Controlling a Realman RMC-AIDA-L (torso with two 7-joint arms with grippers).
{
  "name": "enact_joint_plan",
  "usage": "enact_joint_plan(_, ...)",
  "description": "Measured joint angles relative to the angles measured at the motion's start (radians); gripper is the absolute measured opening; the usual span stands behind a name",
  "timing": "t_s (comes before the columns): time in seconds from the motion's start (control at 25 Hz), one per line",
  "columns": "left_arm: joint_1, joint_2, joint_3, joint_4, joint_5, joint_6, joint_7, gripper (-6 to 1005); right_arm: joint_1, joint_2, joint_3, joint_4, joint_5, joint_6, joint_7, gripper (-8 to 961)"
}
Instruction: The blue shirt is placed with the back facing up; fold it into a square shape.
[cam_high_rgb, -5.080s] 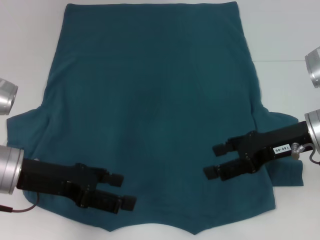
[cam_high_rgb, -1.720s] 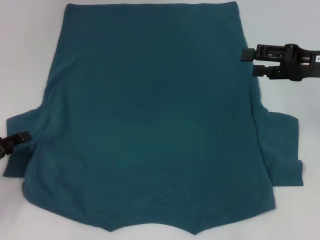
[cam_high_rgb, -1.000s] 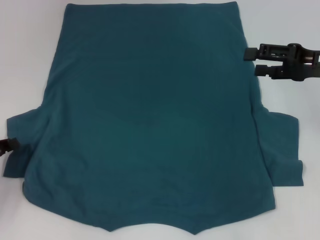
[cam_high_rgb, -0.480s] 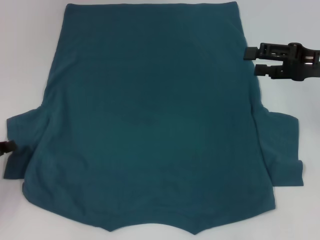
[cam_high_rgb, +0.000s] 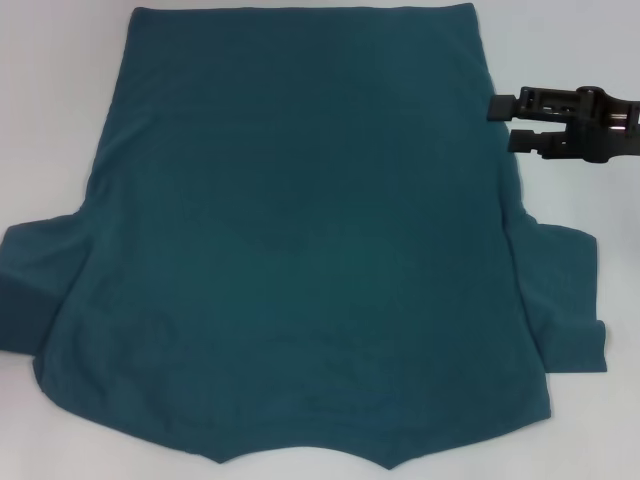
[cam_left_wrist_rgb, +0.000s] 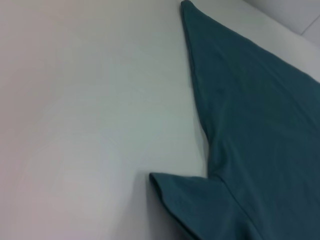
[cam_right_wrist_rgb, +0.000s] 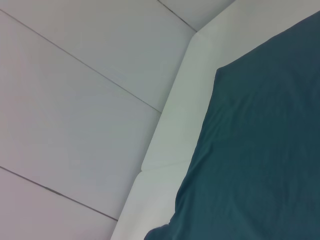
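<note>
I see the large dark teal-blue short-sleeved shirt of soft plain fabric (cam_high_rgb: 300, 240) lying flat across the white table (cam_high_rgb: 60, 90), with my right gripper (cam_high_rgb: 500, 122) at its right edge, jaws wide open and empty, and my left gripper out of sight.

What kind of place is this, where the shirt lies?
Probably a lab or test bench for robot cloth folding: the blue shirt lies spread alone on a plain white table, the right claw waits open at its edge, and pale floor tiles show beyond.
</note>
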Motion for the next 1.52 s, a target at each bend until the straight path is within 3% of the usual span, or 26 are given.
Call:
enact_joint_plan(0.28,-0.049,0.021,0.001,0.034,0.092,0.007,-0.063,6,-0.004,-0.001,-0.001,0.000,-0.001,0.000,0.000,915)
enact_joint_plan(0.64,-0.074,0.049,0.001,0.096,0.102,0.073,-0.139,7,-0.006,-0.003,-0.004,0.000,-0.001,-0.001,0.000,916)
enact_joint_plan(1.0,-0.132,0.056,0.020,0.186,0.103,0.323,-0.275,9,-0.006,-0.003,-0.007,0.000,0.000,0.000,0.000,916)
enact_joint_plan(1.12,-0.161,0.046,0.050,0.185,0.096,0.379,-0.334,9,-0.005,-0.003,-0.008,0.000,0.000,0.000,-0.001,916)
enact_joint_plan(1.36,-0.215,-0.012,0.098,0.117,0.096,0.324,-0.372,10,-0.006,-0.002,-0.009,0.000,-0.001,-0.001,-0.002,915)
enact_joint_plan(1.52,-0.237,-0.021,0.131,0.039,0.094,0.252,-0.372,11,-0.007,-0.002,-0.009,0.000,-0.003,-0.001,-0.002,915)
